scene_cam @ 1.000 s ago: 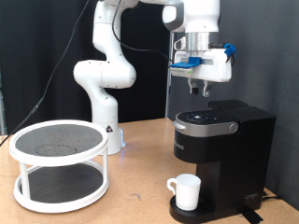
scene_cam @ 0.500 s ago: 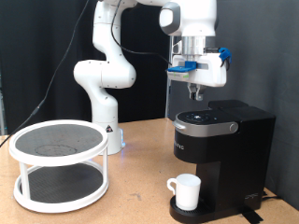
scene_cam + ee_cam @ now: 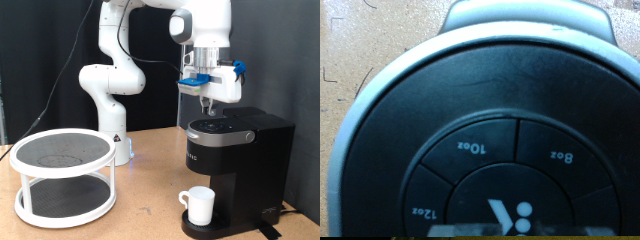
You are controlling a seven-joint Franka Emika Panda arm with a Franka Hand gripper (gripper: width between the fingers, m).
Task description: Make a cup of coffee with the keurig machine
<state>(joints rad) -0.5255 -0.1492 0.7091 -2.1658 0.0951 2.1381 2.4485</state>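
Black and closed, the keurig machine (image 3: pixel 236 150) has the cup (image 3: pixel 200 205) on its tray; we should lower our gripper (image 3: pixel 210 105), fingers shut, squarely onto one size button (image 3: pixel 472 148).

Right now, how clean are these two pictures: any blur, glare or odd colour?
Exterior view: sharp and evenly lit, black backdrop, gripper just above the keurig machine, cup on its tray. Wrist view: no strong colour cast, slightly soft; the size labels on the control panel remain legible, with a blurred dark edge along the bottom.
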